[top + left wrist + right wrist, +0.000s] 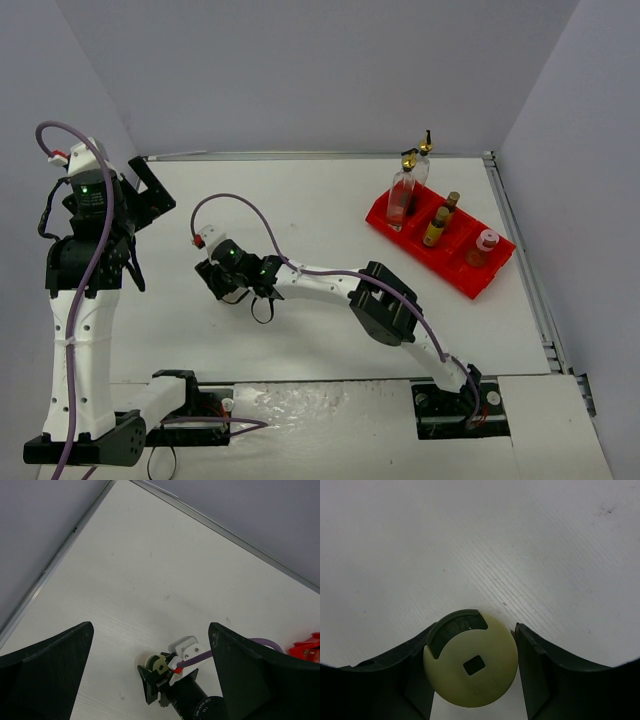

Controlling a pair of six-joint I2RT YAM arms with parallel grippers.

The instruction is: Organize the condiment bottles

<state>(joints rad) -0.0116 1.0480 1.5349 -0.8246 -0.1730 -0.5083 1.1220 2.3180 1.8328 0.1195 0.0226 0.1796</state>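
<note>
The cream bottle [470, 665] is pinched between the fingers of the right gripper [222, 282], at the left-centre of the table [300, 200]. It is seen end-on from above, so its long axis appears to be upright. Whether it is lifted off the table cannot be told.

The red tray [470, 270] lies well apart, at about three o'clock from the fingers, with its length running roughly from ten to four o'clock. In it are stood two tall glass bottles [402, 197], two amber bottles [437, 227] and a pink bottle [486, 243]. The right arm is judged better placed for the carry. The left gripper [151, 627] is held high at nine o'clock, its fingers spread wide on nothing.

The grip is shown only by the two wrist views. The tray is shown whole only from above, where the cream bottle is hidden under the gripper.
</note>
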